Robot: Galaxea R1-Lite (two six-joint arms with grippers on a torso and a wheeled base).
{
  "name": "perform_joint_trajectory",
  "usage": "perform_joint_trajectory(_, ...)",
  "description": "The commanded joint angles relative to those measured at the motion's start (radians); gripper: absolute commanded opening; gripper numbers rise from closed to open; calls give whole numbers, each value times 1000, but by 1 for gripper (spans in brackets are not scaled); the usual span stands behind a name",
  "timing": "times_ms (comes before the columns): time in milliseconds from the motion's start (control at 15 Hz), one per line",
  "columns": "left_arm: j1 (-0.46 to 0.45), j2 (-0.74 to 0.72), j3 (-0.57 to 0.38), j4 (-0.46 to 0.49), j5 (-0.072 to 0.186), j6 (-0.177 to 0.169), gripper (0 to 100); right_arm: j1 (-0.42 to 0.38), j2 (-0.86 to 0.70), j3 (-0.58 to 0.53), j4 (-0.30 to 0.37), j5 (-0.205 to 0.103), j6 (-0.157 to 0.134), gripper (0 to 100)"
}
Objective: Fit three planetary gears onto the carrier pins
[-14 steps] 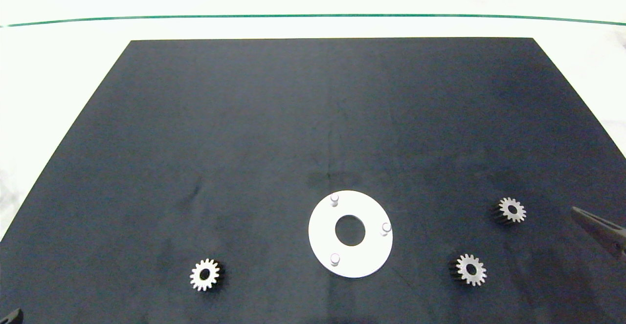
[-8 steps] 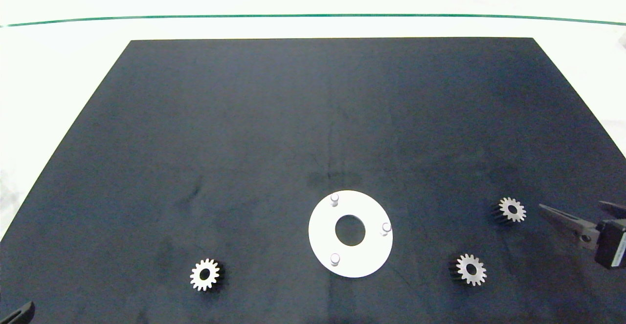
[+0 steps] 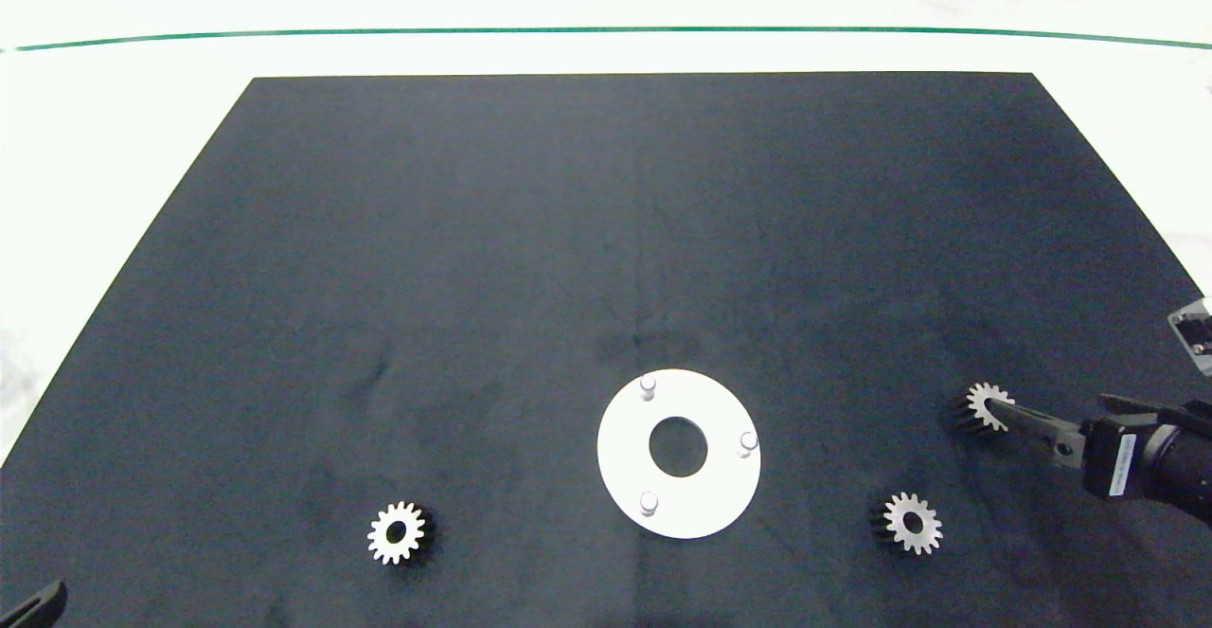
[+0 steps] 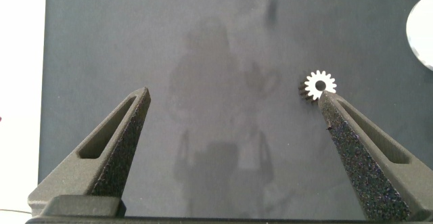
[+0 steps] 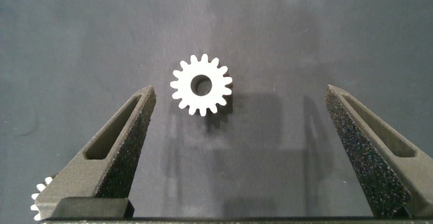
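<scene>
Key relation: since your right gripper point(image 5: 240, 132) hangs with its jaws spread wide over the far right gear point(image 5: 201, 84), that gear lies ahead of the gap, nearer one jaw than the other; it rests flat, bore up, so no long axis matters
Nearer arm: right, by far; your left gripper point(image 4: 233, 119) sits at the tabletop's point(image 3: 530, 230) near left corner, jaws likewise apart and holding nothing
Gears: three planetary gears, all loose on the tabletop; near right gear point(image 3: 912, 522); left gear point(image 3: 397, 532)
Carrier pins: three, all bare, on the white disc point(image 3: 701, 505); far pin point(image 3: 648, 385), right pin point(image 3: 748, 441), near pin point(image 3: 649, 502)
</scene>
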Motion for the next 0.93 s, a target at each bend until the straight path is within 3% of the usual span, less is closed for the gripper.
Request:
perform_joint_trajectory(67, 0, -3, -3, 2, 0, 0, 100, 2, 52, -4, -9, 4, -6, 100)
perform_joint_trajectory(467, 1, -2, -7, 2, 2, 0, 100, 2, 154, -7, -103, 4, -41, 100)
perform_joint_trajectory(800, 1, -6, -3, 2, 2, -1, 100, 3, 165, -16, -109, 5, -73, 100)
perform_joint_trajectory(933, 1, -9, -3, 2, 2, -1, 100, 3, 162, -24, -109, 10, -85, 96)
